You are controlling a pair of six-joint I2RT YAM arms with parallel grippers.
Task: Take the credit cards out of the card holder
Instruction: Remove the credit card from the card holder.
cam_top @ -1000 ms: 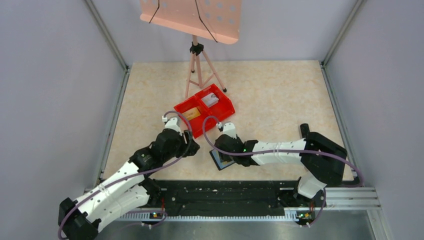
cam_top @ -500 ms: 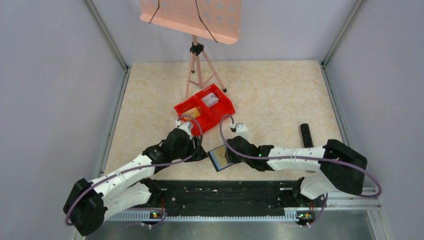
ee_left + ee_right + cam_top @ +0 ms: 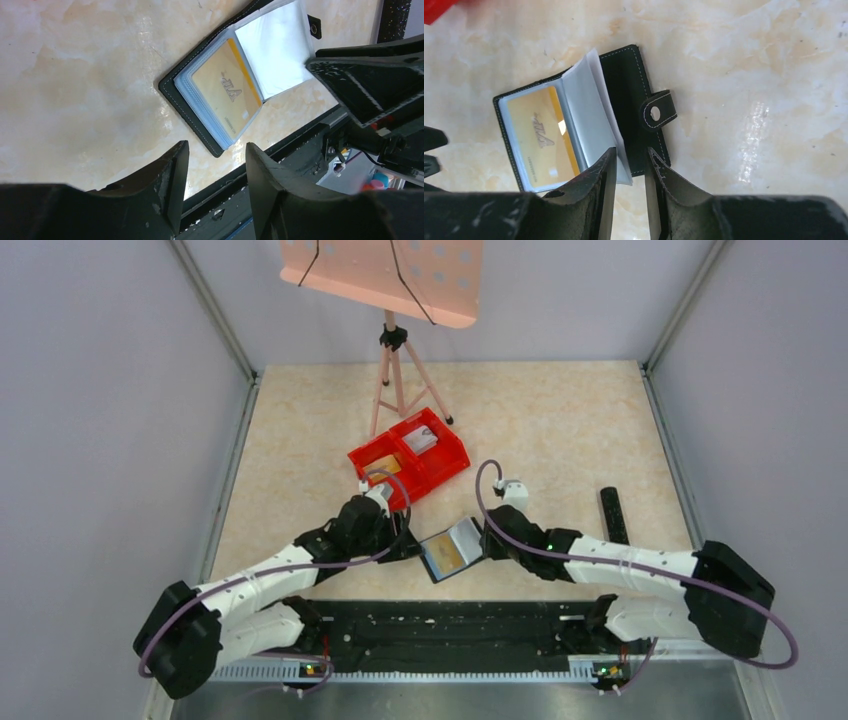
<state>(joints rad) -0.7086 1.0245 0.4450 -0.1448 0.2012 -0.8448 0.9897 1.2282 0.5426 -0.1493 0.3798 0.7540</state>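
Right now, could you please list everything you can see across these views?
card holder: one, black, lying open on the table between the grippers
credit card: one showing, gold, in the holder's clear pocket
bin: one, red, two compartments, beyond the holder
yellowish item: one, in the bin's left compartment
pale item: one, in the bin's right compartment
music stand: one, salmon, on a tripod at the far edge
bar: one, black, right of the holder
table: one, beige marbled
left gripper: open, beside the holder's corner
right gripper: open, astride the holder's near edge
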